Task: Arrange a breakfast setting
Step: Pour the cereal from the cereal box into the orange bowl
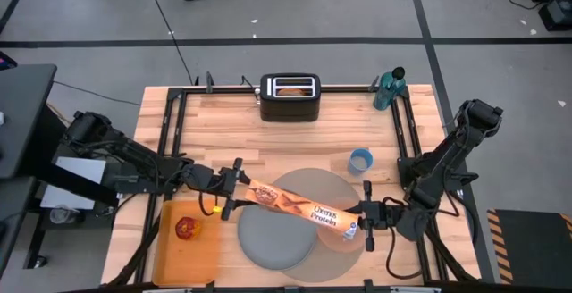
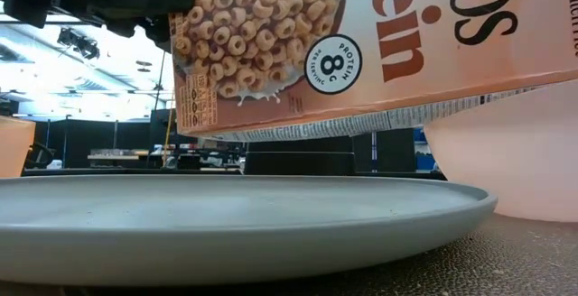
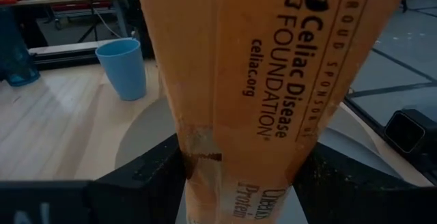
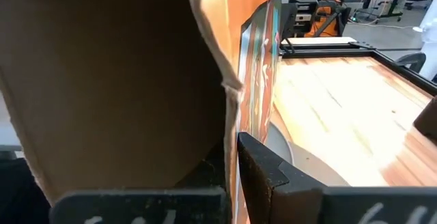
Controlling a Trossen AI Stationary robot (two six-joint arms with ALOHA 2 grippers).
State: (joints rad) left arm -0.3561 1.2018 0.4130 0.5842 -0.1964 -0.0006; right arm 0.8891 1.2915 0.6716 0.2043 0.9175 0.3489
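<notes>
Both jaws clamp one cereal box (image 1: 299,205): left gripper (image 1: 234,186) on its bottom end, right gripper (image 1: 365,214) on the opened top end, box slung tilted betw. them. Under the span lies the grey plate (image 1: 275,238) on the round placemat (image 1: 308,184). Pink bowl (image 1: 344,238) sits just below the right jaws, mostly hidden by box and gripper in high view; low view shows only a pale pink wall (image 2: 515,161), rim cut off by the box. Can't tell if cereal pieces are in it. Right wrist view is mostly box. Apple (image 1: 187,230) on orange board (image 1: 183,257), left of left jaws. Blue cup (image 1: 359,160), toaster (image 1: 290,96) w/ something brown in its slot, and bottle (image 1: 390,87) farther back on desk (image 1: 214,132).
</notes>
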